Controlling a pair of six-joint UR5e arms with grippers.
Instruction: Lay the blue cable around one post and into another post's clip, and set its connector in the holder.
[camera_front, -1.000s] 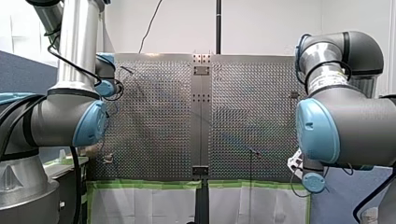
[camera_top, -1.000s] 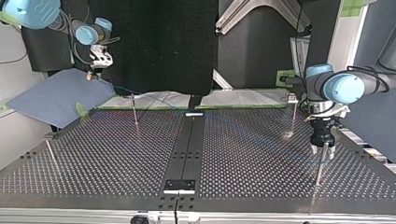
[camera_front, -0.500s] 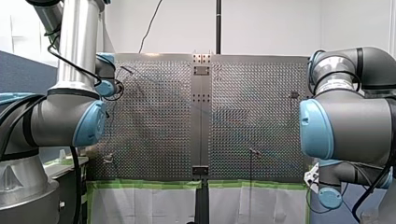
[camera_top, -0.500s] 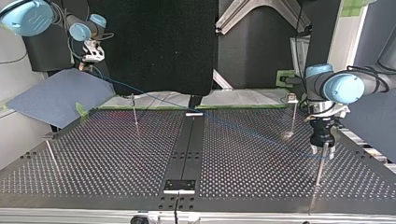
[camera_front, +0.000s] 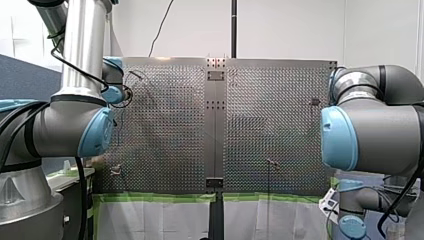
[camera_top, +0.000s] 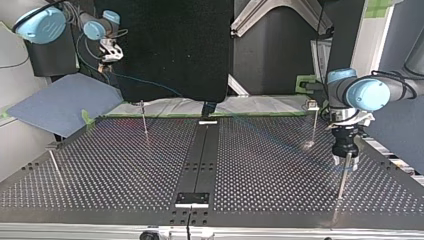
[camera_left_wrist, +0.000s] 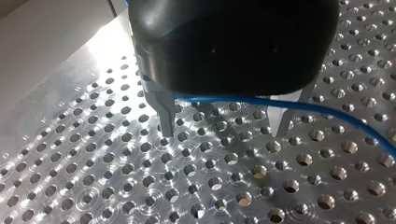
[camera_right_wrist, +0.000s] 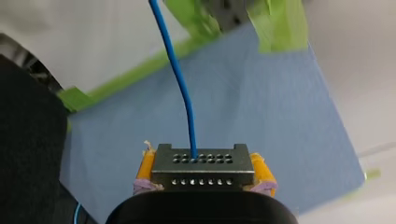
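- Left gripper (camera_left_wrist: 223, 122): black, with metal fingers (camera_left_wrist: 166, 116) set wide apart and tips just above the table (camera_left_wrist: 140, 186). It stands at the top view's right, beside a post (camera_top: 341, 181).
- Right gripper (camera_right_wrist: 202, 179): yellow pads (camera_right_wrist: 145, 165) are clamped on the connector (camera_right_wrist: 201, 161). It is held in the air off the table, above a blue mat (camera_right_wrist: 261, 116), at the top view's upper left.
- Connector: a dark block with rows of small holes. It is gripped at both sides, clear of the table.
- Cable (camera_left_wrist: 299, 105): blue. It leaves the connector's middle and heads away from the right gripper. It shows only faintly as it crosses the table toward the top view's right. There it passes crosswise between the left fingers, under the gripper body, unclamped. Contact with any post cannot be told.
- Other posts: one topped by a clip (camera_top: 313, 106) stands near the left gripper. One (camera_top: 144, 120) is near the far edge, and one (camera_top: 54, 162) is at the top view's left edge.
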